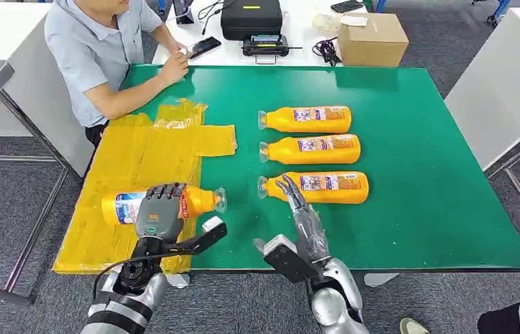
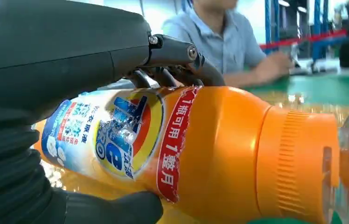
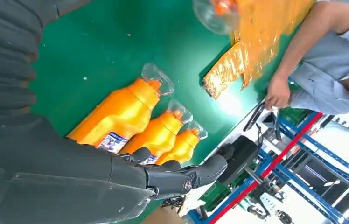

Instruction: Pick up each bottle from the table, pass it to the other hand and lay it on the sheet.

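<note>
- left hand [image 1: 158, 212] gripping one bottle [image 1: 201, 202], held above yellow sheet [image 1: 142, 156]
- right hand [image 1: 297, 209] hanging empty, fingers spread, over nearest of three bottles [image 1: 316, 147] lying on green table [image 1: 424, 174]
- left wrist view showing blue label [image 2: 112, 135]
- person [image 1: 97, 49] sitting beyond

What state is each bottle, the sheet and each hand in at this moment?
Held bottle: on its side over the yellow sheet, gripped by the left hand.
Three other bottles: lying side by side on the green table, caps on.
Yellow sheet: spread flat, wrinkled.
Right hand: holding nothing, fingers extended by the nearest bottle.
</note>
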Controlling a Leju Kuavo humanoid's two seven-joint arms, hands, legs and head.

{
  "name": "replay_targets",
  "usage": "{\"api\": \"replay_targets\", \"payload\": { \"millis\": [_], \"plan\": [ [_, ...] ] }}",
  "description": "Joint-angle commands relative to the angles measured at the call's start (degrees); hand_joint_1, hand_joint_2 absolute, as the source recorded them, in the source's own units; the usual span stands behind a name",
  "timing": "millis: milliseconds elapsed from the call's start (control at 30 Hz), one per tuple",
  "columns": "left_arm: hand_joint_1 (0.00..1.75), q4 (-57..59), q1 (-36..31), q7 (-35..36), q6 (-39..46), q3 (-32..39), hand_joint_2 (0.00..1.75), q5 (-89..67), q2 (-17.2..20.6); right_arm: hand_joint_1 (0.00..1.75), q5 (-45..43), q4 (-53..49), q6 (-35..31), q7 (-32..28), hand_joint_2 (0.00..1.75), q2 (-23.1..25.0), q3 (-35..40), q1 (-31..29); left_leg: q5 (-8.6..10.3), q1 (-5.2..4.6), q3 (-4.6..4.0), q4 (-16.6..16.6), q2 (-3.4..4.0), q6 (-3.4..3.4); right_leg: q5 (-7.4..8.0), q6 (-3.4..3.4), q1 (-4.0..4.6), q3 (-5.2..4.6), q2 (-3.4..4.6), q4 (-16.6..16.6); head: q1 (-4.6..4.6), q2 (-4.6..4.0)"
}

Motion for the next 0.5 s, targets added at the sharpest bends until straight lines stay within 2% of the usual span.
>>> {"api": "replay_targets", "payload": {
  "millis": [33,100,133,167,233,267,300,500],
  "plan": [
    [1.75,8.74,-4.25,-4.06,-0.74,0.80,1.75,0.01,0.92,0.00,-0.16,0.47,-0.06,-0.52,1.75,-0.96,-1.11,-0.46,-0.03,0.05,0.15,-0.03,-0.05,-0.09,-0.05,-0.12,0.06,0.19,-0.07,-0.04,0.02,0.00],
    [1.75,8.55,-4.26,-3.80,-0.85,-0.03,1.75,0.01,1.21,0.00,-0.12,0.69,-0.04,-0.61,1.75,-0.87,-0.87,-0.42,-0.09,0.08,0.23,0.00,0.04,-0.14,-0.08,-0.17,0.10,0.24,0.00,-0.02,0.00,0.00],
    [1.64,8.47,-4.27,-3.02,-0.68,-0.77,1.75,0.01,1.49,0.00,-0.10,0.79,-0.03,-0.66,1.75,-0.85,-0.77,-0.44,-0.07,0.07,0.19,-0.01,0.00,-0.12,-0.06,-0.14,0.09,0.21,-0.03,-0.02,0.02,0.00],
    [1.12,8.54,-4.42,-2.31,-0.99,-1.59,1.75,0.01,1.71,0.00,-0.09,0.92,-0.02,-0.67,1.75,-0.79,-0.63,-0.47,-0.02,0.05,0.10,-0.03,-0.02,-0.09,-0.03,-0.10,0.06,0.11,-0.05,-0.03,0.02,0.00],
    [1.12,8.54,-4.42,-2.31,-0.99,-1.59,1.75,0.01,1.71,0.00,-0.09,0.92,-0.02,-0.67,1.75,-0.79,-0.63,-0.47,-0.05,0.06,0.16,-0.03,0.00,-0.10,-0.05,-0.13,0.07,0.18,-0.03,-0.03,0.02,0.00],
    [0.31,8.72,-4.56,-1.77,-1.20,-1.93,1.75,0.01,1.81,0.00,-0.09,1.10,-0.02,-0.67,1.75,-0.80,-0.59,-0.57,-0.04,0.05,0.16,-0.03,0.02,-0.09,-0.04,-0.12,0.06,0.16,-0.01,-0.04,0.02,0.00],
    [0.00,9.36,-5.15,0.88,-0.91,-4.54,1.75,0.01,2.94,0.00,-0.09,1.36,-0.03,-0.67,1.75,-0.84,-0.58,-0.81,-0.03,0.04,0.12,-0.03,0.02,-0.07,-0.03,-0.09,0.04,0.12,0.00,-0.03,0.00,0.00],
    [0.00,10.57,-5.78,2.45,-1.62,-6.41,1.75,0.01,3.58,0.00,-0.12,1.77,-0.06,-0.69,1.75,-0.84,-0.98,-1.02,-0.04,0.05,0.17,-0.03,0.01,-0.08,-0.04,-0.11,0.06,0.18,-0.02,-0.04,0.02,0.00]
  ]
}}
